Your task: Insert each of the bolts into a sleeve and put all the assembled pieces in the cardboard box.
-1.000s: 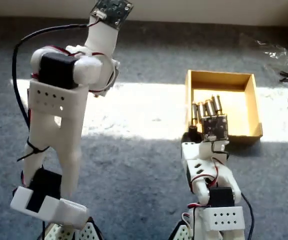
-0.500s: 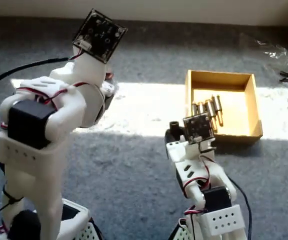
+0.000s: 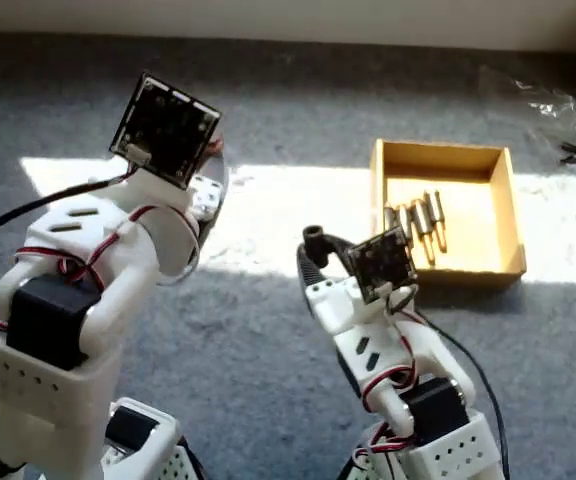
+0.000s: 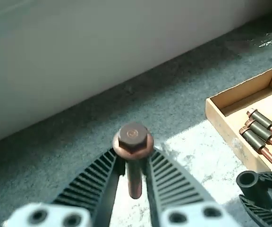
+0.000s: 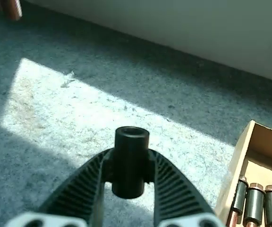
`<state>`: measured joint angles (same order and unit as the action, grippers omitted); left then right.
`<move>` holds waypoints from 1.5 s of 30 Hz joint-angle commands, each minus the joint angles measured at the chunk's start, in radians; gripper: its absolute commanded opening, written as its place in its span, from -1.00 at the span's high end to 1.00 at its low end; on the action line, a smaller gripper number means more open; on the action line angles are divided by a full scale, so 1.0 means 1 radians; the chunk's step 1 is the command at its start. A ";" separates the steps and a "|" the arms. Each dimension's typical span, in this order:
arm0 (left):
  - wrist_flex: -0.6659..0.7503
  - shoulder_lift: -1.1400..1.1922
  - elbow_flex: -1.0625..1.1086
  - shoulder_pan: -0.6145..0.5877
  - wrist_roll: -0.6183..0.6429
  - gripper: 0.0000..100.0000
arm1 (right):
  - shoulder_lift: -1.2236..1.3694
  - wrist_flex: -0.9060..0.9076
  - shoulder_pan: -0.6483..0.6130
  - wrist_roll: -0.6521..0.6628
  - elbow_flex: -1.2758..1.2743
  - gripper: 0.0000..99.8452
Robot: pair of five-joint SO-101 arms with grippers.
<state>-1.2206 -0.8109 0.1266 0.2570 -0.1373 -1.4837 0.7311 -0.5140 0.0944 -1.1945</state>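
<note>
Bolt [image 4: 132, 142], copper-toned with a hex head, is pinched in our left gripper [image 4: 133, 158], head past the fingertips and shank running back between the jaws. Well apart, toward the cardboard box [image 3: 438, 150] and its assembled pieces [image 3: 418, 215], we clamp the black sleeve [image 5: 131, 156] in our right gripper [image 5: 130, 165], bore open.

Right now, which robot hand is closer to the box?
Right. The right gripper, holding a sleeve, sits just beside the box. The left gripper, holding a bolt, is much farther off, past the right one.
</note>
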 commanded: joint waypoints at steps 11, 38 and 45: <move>0.207 -0.197 0.001 0.015 0.011 0.99 | -0.015 -0.025 -0.176 0.005 0.163 0.99; 0.242 -0.605 0.381 0.036 0.153 0.99 | -0.268 -0.139 -0.311 0.011 0.048 0.99; 0.287 -0.598 0.438 0.225 0.152 0.99 | -0.323 -0.140 -0.311 0.011 -0.065 0.99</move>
<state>-0.9659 -1.4139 0.5639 0.4166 0.0100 -1.7829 0.6206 -0.8163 0.0944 -1.2543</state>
